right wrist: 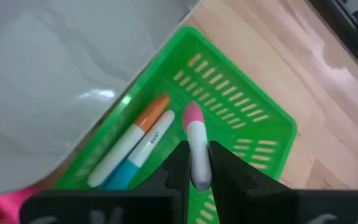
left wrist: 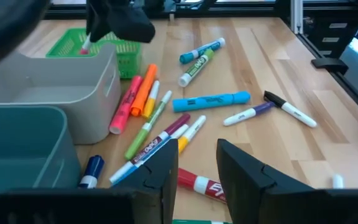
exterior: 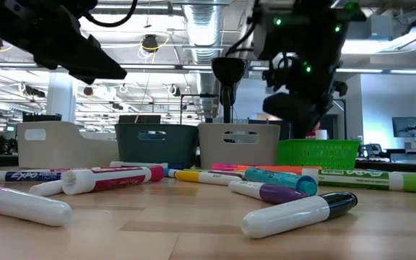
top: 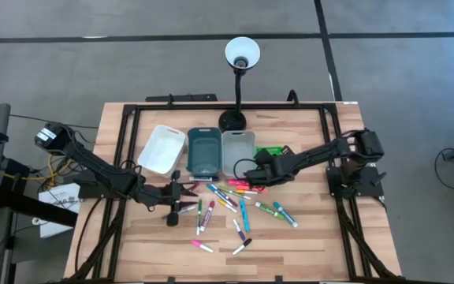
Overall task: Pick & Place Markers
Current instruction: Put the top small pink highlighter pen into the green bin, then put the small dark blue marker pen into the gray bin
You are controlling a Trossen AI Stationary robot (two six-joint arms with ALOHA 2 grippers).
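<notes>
Several markers (top: 235, 201) lie scattered on the wooden table in front of the trays; they also show in the left wrist view (left wrist: 211, 101). My left gripper (top: 187, 189) (left wrist: 197, 158) is open and hovers above a red marker (left wrist: 197, 183) at the pile's left edge. My right gripper (top: 248, 169) (right wrist: 196, 158) is shut on a white marker with a pink cap (right wrist: 195, 140) and hangs over the green basket (right wrist: 241, 112) (top: 271, 151). An orange-capped marker (right wrist: 138, 134) and a blue-capped marker (right wrist: 135, 158) lie in that basket. My right gripper pinches the pink-capped marker by its white barrel (right wrist: 197, 163) between the two fingers. The fingers point down from above, and the marker lies along them with its pink cap (right wrist: 192, 116) sticking out past the tips. It hangs clear above the basket floor.
A white tray (top: 161, 148), a dark teal tray (top: 204, 151) and a light grey tray (top: 238, 150) stand in a row left of the green basket. A desk lamp (top: 241, 54) stands behind them. A black frame (top: 120, 150) borders the table. Bare wood lies near the front edge.
</notes>
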